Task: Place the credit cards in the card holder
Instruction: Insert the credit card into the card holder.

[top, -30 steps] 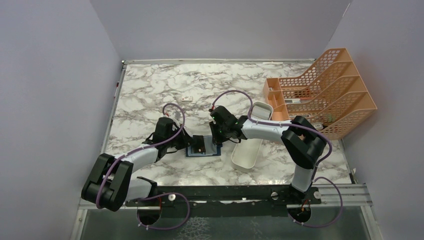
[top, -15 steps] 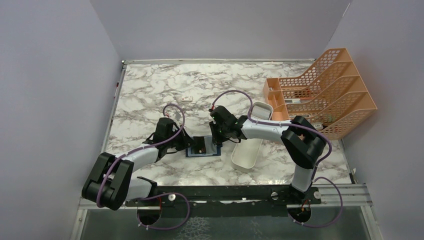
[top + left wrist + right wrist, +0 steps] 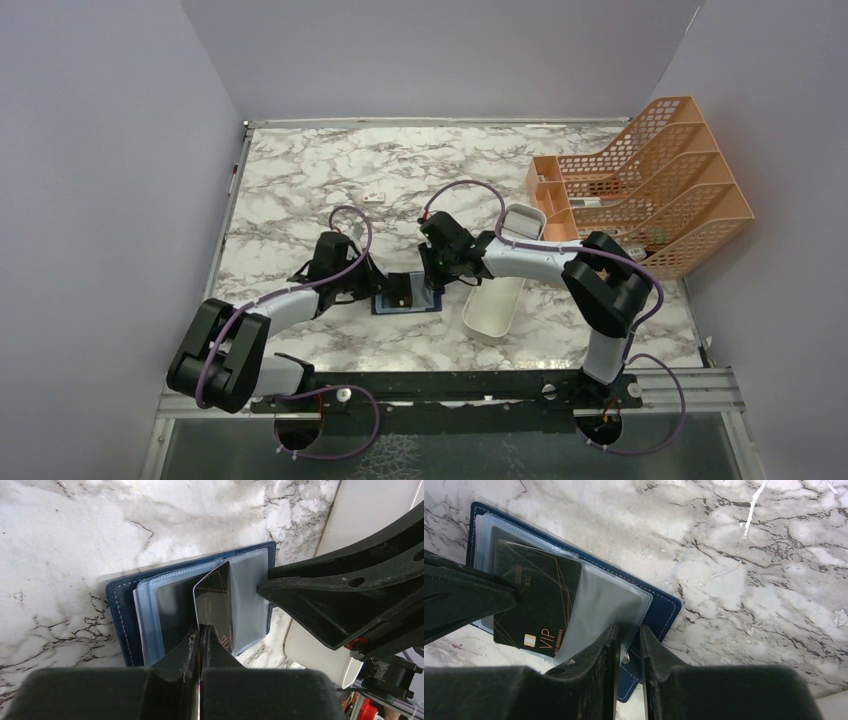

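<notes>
Black VIP credit card (image 3: pixel 214 597) is pinched edge-on in the fully closed left gripper (image 3: pixel 201 632), tip projecting ahead over the open card holder (image 3: pixel 120 615). The holder's clear sleeve (image 3: pixel 604 602) is pressed down by the narrowly parted right gripper (image 3: pixel 629 642) fingers.

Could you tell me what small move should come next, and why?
Probably slide the card under the clear sleeve of the holder: the left gripper pinches its near end, the right gripper presses that sleeve down, and the card is not in yet.

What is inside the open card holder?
Inside are clear plastic sleeves, with a black VIP card against them, pinched by the left gripper. The right gripper presses on one sleeve. Whatever lies beneath the card is covered.
</notes>
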